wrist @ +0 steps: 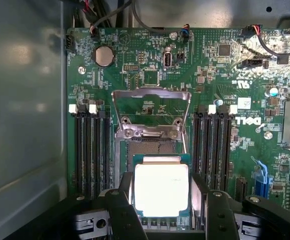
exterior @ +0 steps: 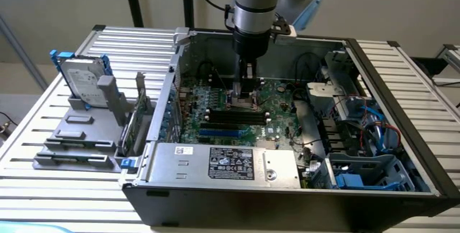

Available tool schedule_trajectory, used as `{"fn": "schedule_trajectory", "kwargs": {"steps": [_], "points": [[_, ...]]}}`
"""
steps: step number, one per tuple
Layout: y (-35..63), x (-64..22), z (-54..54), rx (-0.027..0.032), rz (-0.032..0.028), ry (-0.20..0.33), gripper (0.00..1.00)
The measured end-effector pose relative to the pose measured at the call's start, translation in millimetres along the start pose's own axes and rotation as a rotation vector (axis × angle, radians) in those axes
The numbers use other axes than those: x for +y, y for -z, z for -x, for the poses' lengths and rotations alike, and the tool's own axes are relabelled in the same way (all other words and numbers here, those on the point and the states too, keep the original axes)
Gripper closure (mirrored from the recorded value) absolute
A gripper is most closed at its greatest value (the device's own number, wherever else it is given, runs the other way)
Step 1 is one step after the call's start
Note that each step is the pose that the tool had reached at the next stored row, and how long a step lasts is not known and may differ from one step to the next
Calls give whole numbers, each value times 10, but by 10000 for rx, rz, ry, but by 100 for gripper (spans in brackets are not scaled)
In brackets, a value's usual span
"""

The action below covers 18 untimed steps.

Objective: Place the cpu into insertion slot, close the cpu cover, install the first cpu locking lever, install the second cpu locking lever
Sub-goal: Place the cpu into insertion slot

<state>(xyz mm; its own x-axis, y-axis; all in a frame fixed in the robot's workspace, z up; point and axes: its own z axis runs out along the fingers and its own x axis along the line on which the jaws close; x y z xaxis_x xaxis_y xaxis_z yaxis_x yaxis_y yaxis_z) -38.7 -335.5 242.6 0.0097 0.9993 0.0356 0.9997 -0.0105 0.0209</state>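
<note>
Soft, even room light; computer case (exterior: 287,211) interior shadowed; in the wrist view, white glare washes out the cpu (wrist: 161,189) top.

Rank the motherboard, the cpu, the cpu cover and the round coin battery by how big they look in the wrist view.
1. motherboard
2. cpu cover and cpu: they look about alike, and the cpu is nearer the camera, so I won't rank them.
3. coin battery

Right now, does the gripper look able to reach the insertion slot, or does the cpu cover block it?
Probably yes. The cpu cover is flipped up off the insertion slot, baring its dark centre. The gripper hangs low over it with the cpu at its tip; nothing stands between.
</note>
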Motion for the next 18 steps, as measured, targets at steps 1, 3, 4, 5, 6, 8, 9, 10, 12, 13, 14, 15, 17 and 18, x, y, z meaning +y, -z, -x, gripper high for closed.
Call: {"fn": "schedule_trajectory", "kwargs": {"steps": [1, 3, 4, 5, 6, 8, 9, 10, 12, 13, 14, 15, 17, 18], "points": [[-15, -4, -3, 0, 13, 1, 46], [-46, -10, -7, 0, 40, 3, 46], [-61, -12, -9, 0, 48, 4, 46], [-76, -14, -11, 1, 54, 5, 46], [-91, -16, -13, 1, 58, 5, 46], [-119, -20, -21, 1, 65, 7, 46], [-130, -21, -27, 0, 67, 6, 46], [-141, -21, -33, -1, 69, 6, 46], [-163, -22, -45, 1, 73, 6, 46], [-175, -22, -49, 2, 74, 6, 46], [-187, -22, -51, 1, 74, 7, 46], [-199, -22, -53, 1, 74, 8, 46], [-222, -23, -54, 1, 74, 7, 46], [-233, -23, -55, 1, 74, 6, 46]]}}
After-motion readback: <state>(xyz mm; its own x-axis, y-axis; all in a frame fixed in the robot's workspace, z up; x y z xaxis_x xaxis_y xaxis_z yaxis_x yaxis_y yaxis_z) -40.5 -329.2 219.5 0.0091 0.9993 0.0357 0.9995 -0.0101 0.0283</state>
